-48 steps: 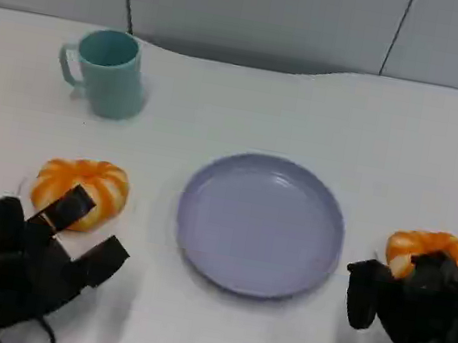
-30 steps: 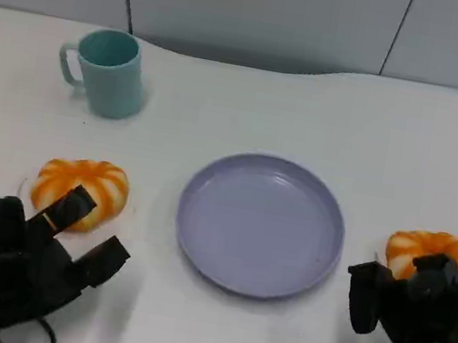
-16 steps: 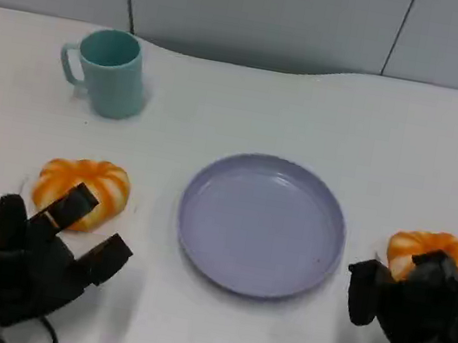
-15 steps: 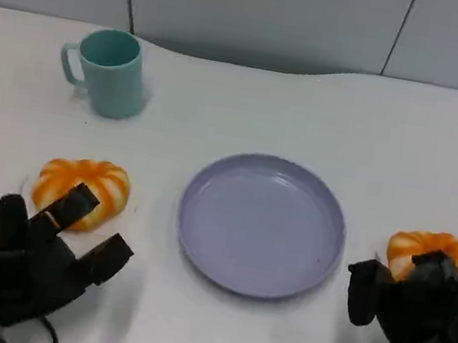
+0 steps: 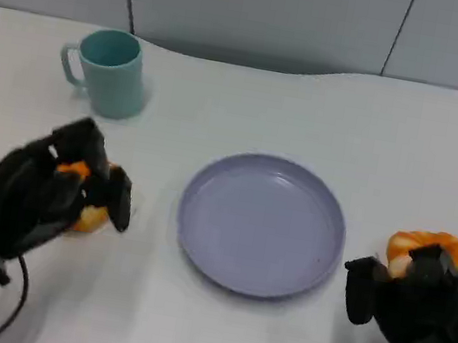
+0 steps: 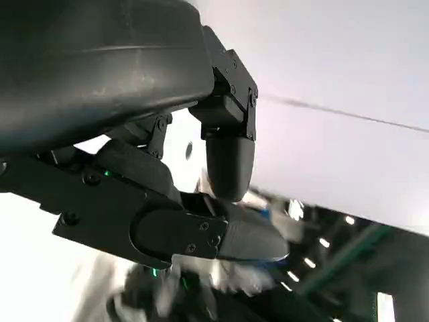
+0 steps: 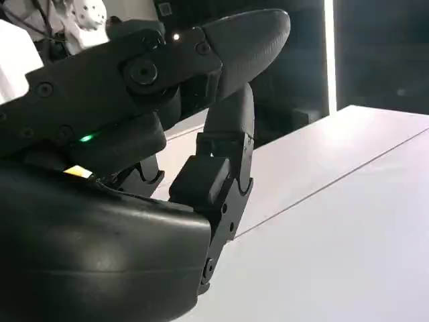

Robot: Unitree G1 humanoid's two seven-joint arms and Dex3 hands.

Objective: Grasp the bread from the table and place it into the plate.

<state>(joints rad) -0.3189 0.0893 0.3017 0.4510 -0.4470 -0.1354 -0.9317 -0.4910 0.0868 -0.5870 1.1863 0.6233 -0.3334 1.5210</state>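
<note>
We see one orange glazed ring-shaped bread (image 5: 83, 200) at the frame's left middle, mostly hidden under the black left hand (image 5: 50, 190), whose fingers curl down over it; it does not grip it yet. A second orange ring bread (image 5: 437, 252) sits at lower right, just behind the black right hand (image 5: 413, 308), fingers loosely apart, holding nothing. Round lavender plate (image 5: 260, 224) lies centre, bare. Teal mug (image 5: 105, 71) stands upper left on the white table (image 5: 309, 114).
</note>
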